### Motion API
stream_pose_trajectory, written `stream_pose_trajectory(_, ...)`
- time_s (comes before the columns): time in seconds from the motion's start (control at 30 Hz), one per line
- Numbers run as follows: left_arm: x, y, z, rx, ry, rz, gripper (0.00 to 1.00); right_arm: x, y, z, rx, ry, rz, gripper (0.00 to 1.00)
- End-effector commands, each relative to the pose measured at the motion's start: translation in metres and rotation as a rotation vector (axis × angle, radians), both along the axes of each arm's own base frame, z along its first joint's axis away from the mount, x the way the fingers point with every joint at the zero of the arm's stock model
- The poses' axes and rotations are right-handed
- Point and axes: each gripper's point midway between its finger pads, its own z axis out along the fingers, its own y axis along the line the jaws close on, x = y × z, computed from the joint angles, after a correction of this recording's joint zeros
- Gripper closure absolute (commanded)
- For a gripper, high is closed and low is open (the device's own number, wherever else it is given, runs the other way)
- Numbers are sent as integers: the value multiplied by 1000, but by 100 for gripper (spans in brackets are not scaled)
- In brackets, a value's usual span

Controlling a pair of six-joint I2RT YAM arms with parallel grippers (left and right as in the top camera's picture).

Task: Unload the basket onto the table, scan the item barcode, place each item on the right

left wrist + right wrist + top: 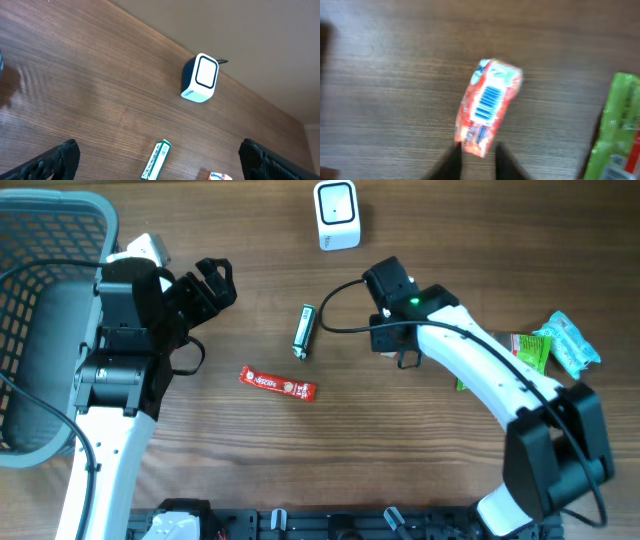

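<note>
A red packet [487, 102] with a blue barcode facing up lies tilted on the wood in the right wrist view. Its lower end sits between the fingertips of my right gripper [477, 149], which is closing on it; the view is blurred. From overhead the right gripper [402, 352] hides that packet. The white scanner [337, 215] stands at the table's far edge and also shows in the left wrist view as the scanner [201, 77]. My left gripper [159, 152] is wide open and empty, hovering near the basket [212, 283].
A green slim box [305, 330] and a red wrapped bar [277, 384] lie mid-table. A grey mesh basket [45, 240] fills the left side. Green packets [532, 350] and a teal pack [572, 342] lie at the right, one green packet [620, 125] close to the right fingers.
</note>
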Motion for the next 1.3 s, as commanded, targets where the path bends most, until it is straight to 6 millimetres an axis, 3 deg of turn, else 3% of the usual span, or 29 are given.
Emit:
stream_pose_trajectory(0.0, 1, 3, 0, 20, -4, -4, 0, 3, -21, 20, 8, -53, -140, 96)
stream_pose_trajectory(0.13, 1, 3, 0, 20, -4, -4, 0, 2, -48, 6, -10, -6, -213, 96)
stream_pose_trajectory(0.23, 1, 3, 0, 20, -4, -4, 0, -5, -51, -7, 17, 47, -226, 95)
stream_pose_trajectory(0.4, 1, 3, 0, 20, -4, -4, 0, -21, -35, -32, 107, 110, -199, 93)
stream_pose_trajectory(0.47, 1, 3, 0, 20, -4, -4, 0, -22, -19, -37, 186, 126, -126, 96)
stream_pose_trajectory(0.6, 1, 3, 0, 20, -4, -4, 0, -19, 30, -24, 416, 121, 113, 95)
stream_pose_trajectory(0.77, 1, 3, 0, 20, -4, -4, 0, -11, 36, -20, 446, 90, 126, 92)
stream_pose_trajectory(0.8, 1, 3, 0, 20, -4, -4, 0, -11, 36, -18, 448, 88, 127, 96)
stream_pose_trajectory(1.03, 1, 3, 0, 20, -4, -4, 0, -12, 23, 9, 375, 47, 150, 96)
stream_pose_trajectory(1.1, 1, 3, 0, 20, -4, -4, 0, -24, 0, 0, 272, 98, 50, 95)
stream_pose_trajectory(1.27, 1, 3, 0, 20, -4, -4, 0, -30, -20, -13, 170, 110, 17, 89)
